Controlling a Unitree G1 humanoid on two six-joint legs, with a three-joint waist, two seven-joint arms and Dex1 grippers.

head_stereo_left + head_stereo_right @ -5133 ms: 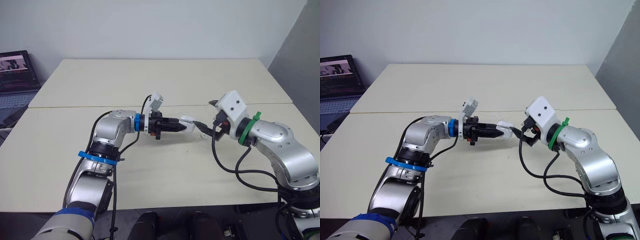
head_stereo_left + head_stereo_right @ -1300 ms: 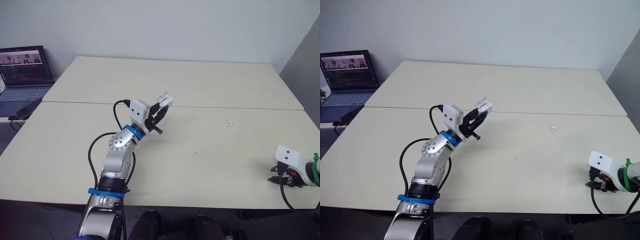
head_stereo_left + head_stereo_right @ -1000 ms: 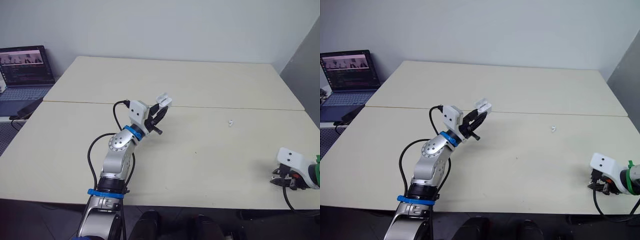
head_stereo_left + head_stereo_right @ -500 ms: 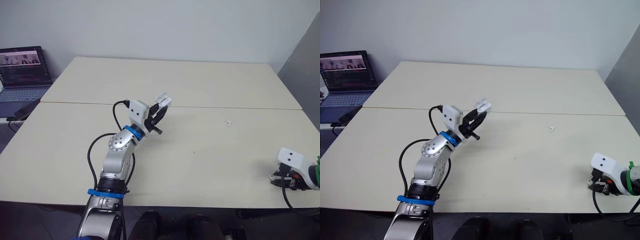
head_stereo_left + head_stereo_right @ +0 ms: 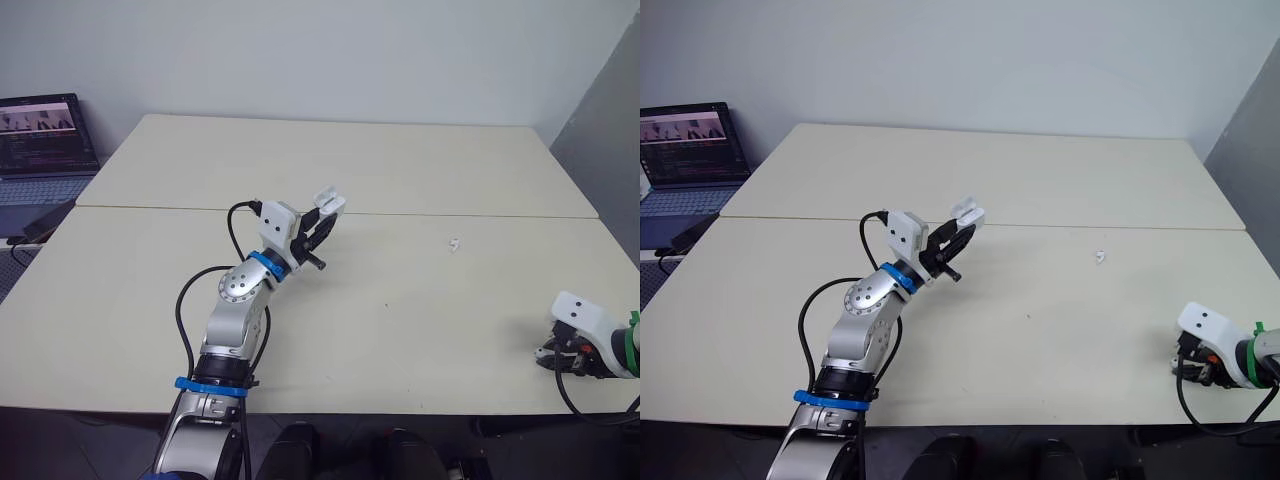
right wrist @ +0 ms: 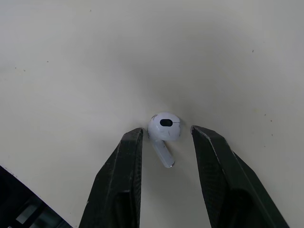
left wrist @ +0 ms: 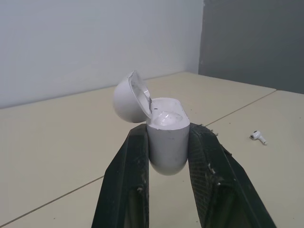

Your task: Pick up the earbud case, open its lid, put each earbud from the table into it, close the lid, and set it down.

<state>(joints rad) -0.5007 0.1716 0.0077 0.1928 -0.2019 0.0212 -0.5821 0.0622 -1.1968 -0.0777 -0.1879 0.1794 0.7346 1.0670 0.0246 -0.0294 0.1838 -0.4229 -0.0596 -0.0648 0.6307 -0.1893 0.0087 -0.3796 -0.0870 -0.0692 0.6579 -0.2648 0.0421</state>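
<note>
My left gripper (image 5: 322,214) is raised over the middle-left of the table, shut on the white earbud case (image 5: 328,202). In the left wrist view the case (image 7: 166,140) stands upright between the fingers with its lid tipped open. One white earbud (image 5: 455,244) lies on the table right of centre. Near the table's front right edge my right gripper (image 6: 166,134) hangs low and open. Its fingers (image 6: 130,156) stand either side of the other earbud (image 6: 164,127), which lies on the table top.
The cream table (image 5: 400,170) is made of two tops joined by a seam. An open laptop (image 5: 40,135) sits on a lower surface beyond the left end. A grey wall panel stands at the far right.
Five seconds ago both grippers met at the table's middle; since then the left moved level with the case and the right went to the front right edge. Over the last second nothing moved.
</note>
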